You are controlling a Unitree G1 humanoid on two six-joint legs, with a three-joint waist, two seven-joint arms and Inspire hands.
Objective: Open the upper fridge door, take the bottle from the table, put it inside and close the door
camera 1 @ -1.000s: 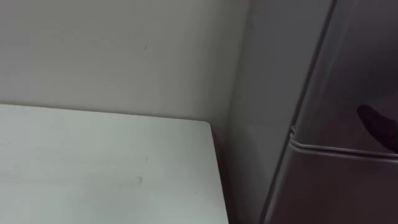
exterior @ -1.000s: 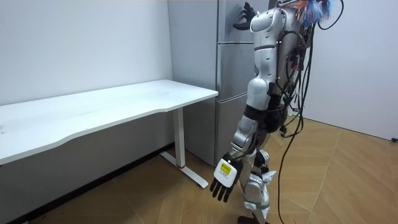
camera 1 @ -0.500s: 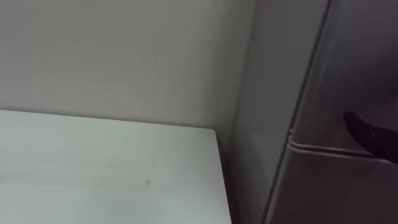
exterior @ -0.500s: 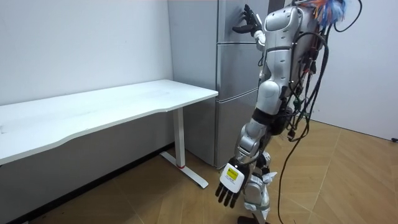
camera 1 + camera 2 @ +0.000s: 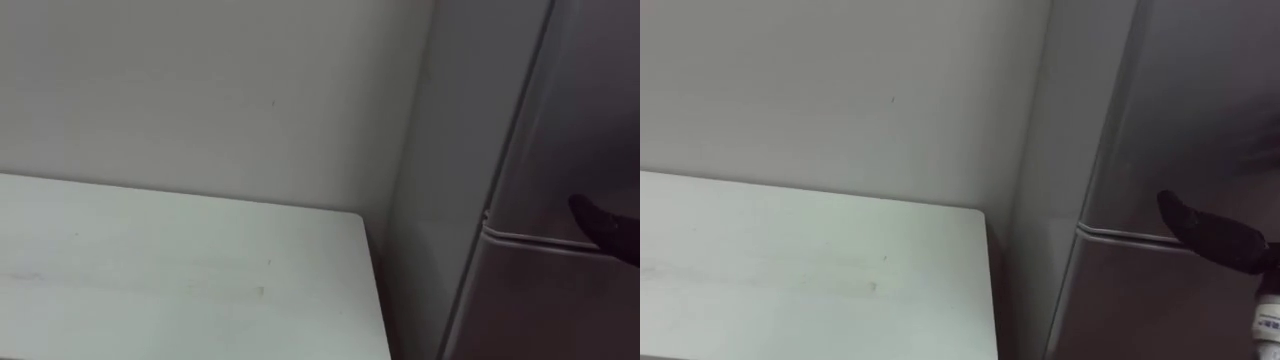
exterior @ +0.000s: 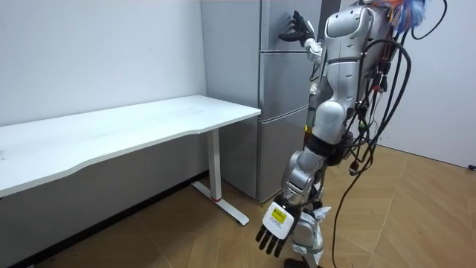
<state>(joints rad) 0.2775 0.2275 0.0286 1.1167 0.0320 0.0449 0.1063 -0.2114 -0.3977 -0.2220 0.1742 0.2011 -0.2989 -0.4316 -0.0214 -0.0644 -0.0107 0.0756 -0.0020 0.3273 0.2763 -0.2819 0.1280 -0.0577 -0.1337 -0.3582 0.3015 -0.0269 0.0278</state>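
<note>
1. One tall grey steel fridge (image 6: 279, 97) stands upright with its long axis vertical and its doors closed, just beside the white rectangular bench (image 6: 134, 126) along the pale wall (image 5: 200, 80).
2. The robot stands facing the fridge with its right hand (image 6: 296, 26) up at the upper door (image 5: 1200, 110). The dark fingers (image 5: 1210, 232) are straight and spread, holding nothing, and one lies just above the door seam.
3. The left hand (image 6: 274, 227) hangs low near the wooden floor (image 6: 186, 238), fingers relaxed and empty.

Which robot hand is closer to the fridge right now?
Right. The right robot hand is raised at the upper door of the fridge; the left robot hand hangs low by its leg, clear of it.
</note>
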